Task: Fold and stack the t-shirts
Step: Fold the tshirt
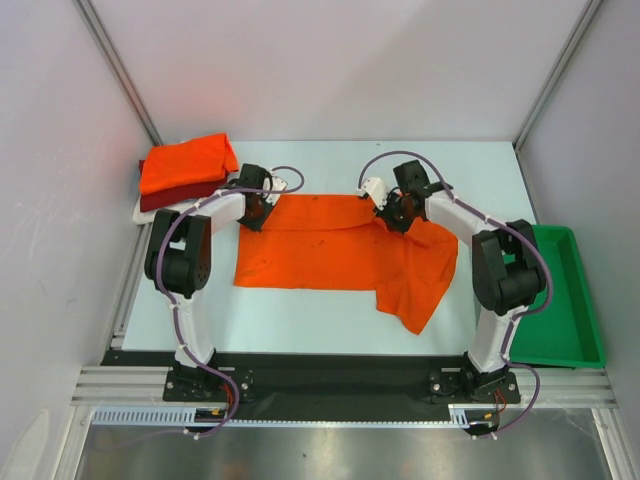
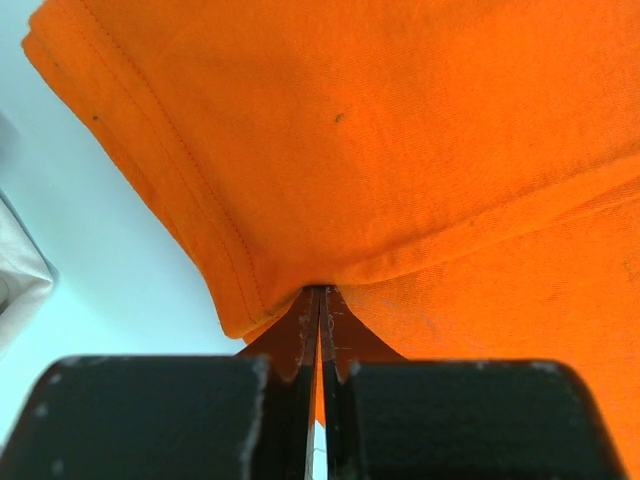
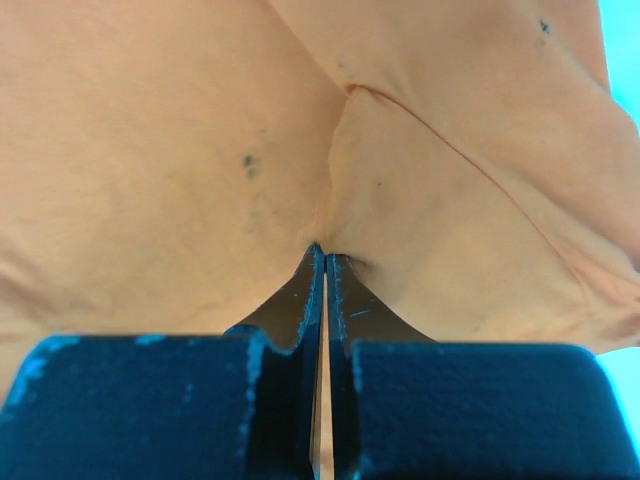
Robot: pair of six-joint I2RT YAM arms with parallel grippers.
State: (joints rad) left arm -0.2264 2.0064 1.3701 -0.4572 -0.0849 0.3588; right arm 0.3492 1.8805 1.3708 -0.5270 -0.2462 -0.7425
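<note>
Green plastic tray (image 1: 572, 312) beside the right edge of the pale table (image 1: 300, 315)

Lab cell: white panels (image 1: 330, 60), aluminium rails (image 1: 130, 385)

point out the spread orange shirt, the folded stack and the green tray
spread orange shirt (image 1: 320, 255), top view, middle of its body
folded stack (image 1: 185, 165), top view, its orange top layer
green tray (image 1: 565, 300), top view, bare floor
</note>
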